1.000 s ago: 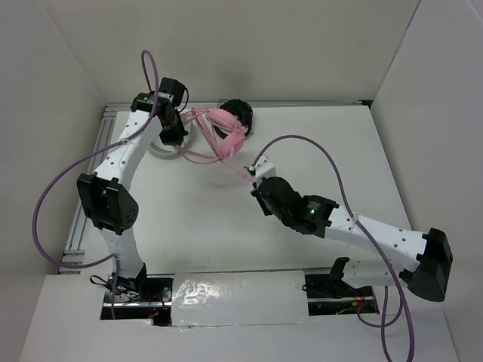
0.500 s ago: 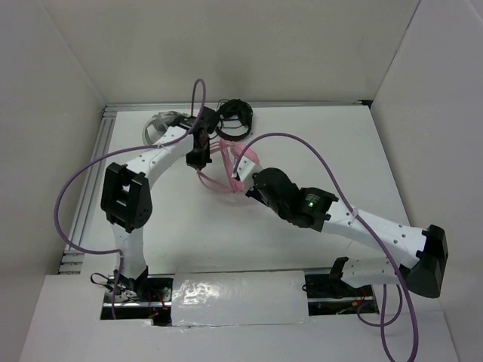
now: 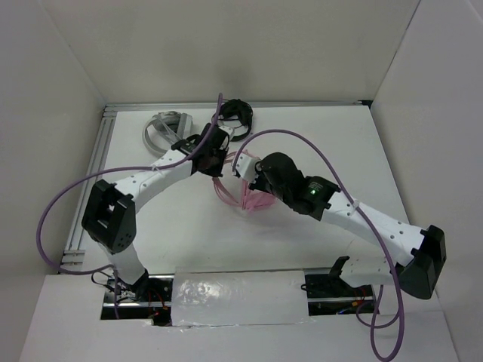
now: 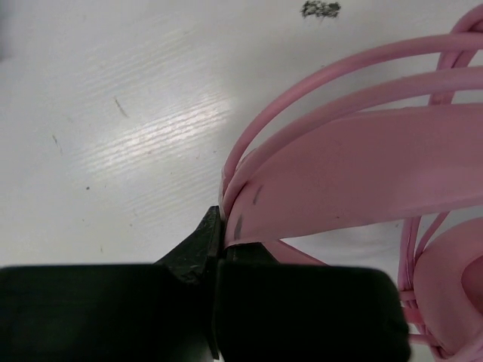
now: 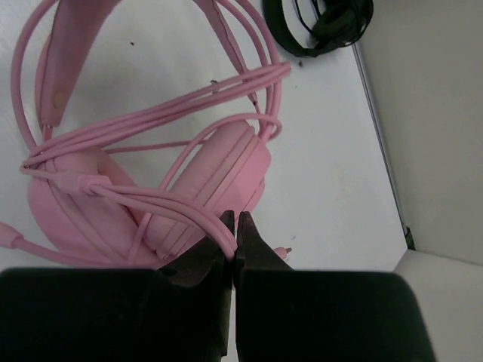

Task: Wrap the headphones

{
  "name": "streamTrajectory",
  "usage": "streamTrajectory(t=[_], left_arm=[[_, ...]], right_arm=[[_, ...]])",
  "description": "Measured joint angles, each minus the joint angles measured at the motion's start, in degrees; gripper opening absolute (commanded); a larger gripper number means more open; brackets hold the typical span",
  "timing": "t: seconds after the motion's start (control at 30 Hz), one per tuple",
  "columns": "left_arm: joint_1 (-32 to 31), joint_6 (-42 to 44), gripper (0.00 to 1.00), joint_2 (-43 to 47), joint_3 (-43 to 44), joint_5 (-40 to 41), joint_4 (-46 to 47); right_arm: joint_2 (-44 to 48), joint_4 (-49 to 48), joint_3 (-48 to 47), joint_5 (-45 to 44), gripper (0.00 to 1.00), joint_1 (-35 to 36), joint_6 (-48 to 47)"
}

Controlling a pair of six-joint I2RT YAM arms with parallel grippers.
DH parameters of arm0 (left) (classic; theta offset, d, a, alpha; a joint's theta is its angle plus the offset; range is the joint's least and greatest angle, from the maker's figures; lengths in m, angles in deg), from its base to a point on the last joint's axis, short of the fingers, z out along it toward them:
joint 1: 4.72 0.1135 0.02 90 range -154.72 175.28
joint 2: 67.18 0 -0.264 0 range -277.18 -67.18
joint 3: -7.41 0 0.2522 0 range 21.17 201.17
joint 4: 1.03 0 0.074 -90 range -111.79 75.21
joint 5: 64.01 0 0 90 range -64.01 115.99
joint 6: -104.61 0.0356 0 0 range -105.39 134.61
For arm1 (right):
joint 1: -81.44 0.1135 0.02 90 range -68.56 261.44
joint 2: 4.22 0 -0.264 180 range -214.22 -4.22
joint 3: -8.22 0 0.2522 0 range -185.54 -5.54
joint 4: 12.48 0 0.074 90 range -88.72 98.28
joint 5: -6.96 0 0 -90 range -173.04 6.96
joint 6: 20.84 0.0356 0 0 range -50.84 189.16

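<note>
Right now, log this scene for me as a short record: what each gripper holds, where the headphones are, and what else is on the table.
left gripper: shut on the headband of the pink headphones
right gripper: shut on a strand of the cable
pink headphones: mid-table, between the two grippers
cable: several loops lie across the headband and ear cups
black headphones: far edge, apart from the pink pair
grey-white headphones: far left, untouched
</note>
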Motion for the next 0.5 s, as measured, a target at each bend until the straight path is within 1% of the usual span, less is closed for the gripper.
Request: streamTrajectory(t=[0.17,0.33,0.5], left_arm=[[-2.6,5.8,0.00,2.8,-4.5,-2.3,6.9],[-4.8,10.1,0.00,4.9,-8.9,-7.2,12.1],[-4.9,13.0,0.00,7.9,-11.6,-10.1,15.6]], right_arm=[[0.0,-0.2,0.0,4.4,0.03,-0.9,-2.8],[0.5,-0.3,0.9,8.0,0.05,-2.2,-5.2],[0.7,-0.3,1.2,12.0,0.06,-6.1,-5.9]])
